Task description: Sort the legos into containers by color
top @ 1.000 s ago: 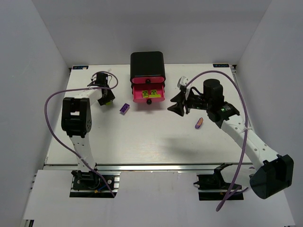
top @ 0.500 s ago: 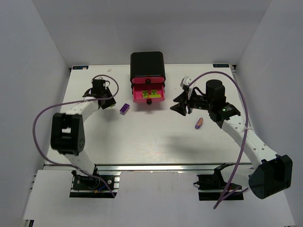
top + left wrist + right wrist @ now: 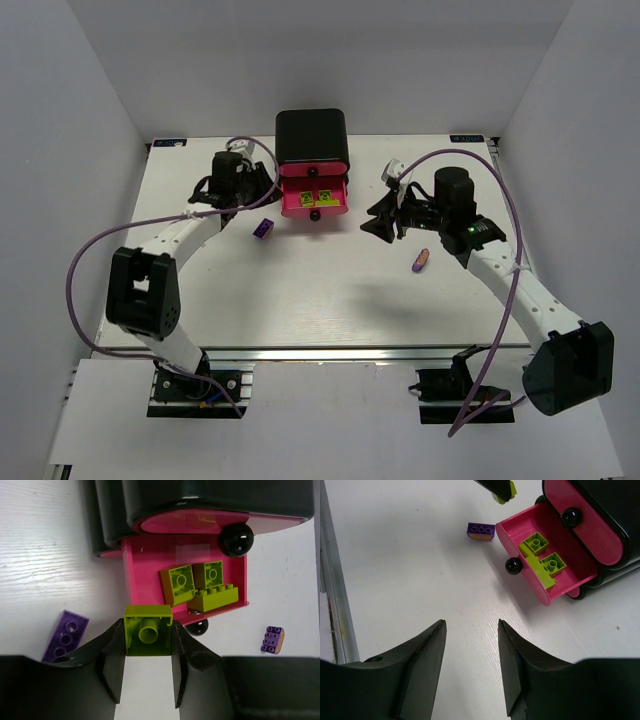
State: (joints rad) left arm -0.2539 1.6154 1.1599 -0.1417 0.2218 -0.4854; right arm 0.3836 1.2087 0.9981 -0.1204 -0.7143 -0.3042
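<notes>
My left gripper (image 3: 148,642) is shut on a lime brick (image 3: 148,637) and holds it over the near left corner of the open pink drawer (image 3: 134,575). The drawer holds three lime bricks (image 3: 200,585). In the top view the left gripper (image 3: 258,192) is just left of the drawer (image 3: 286,198), which sticks out of the black cabinet (image 3: 312,135). A purple brick (image 3: 263,229) lies on the table left of the drawer. A purple and pink brick (image 3: 421,260) lies to the right. My right gripper (image 3: 378,224) is open and empty, right of the drawer, above bare table (image 3: 470,630).
The upper drawers of the cabinet are shut, with a black knob (image 3: 235,538) above the open one. White walls close in the table on three sides. A metal rail (image 3: 320,350) runs along the near edge.
My left arm has swung a short way right to the drawer's left edge, carrying the lime brick. My right arm has barely moved.
</notes>
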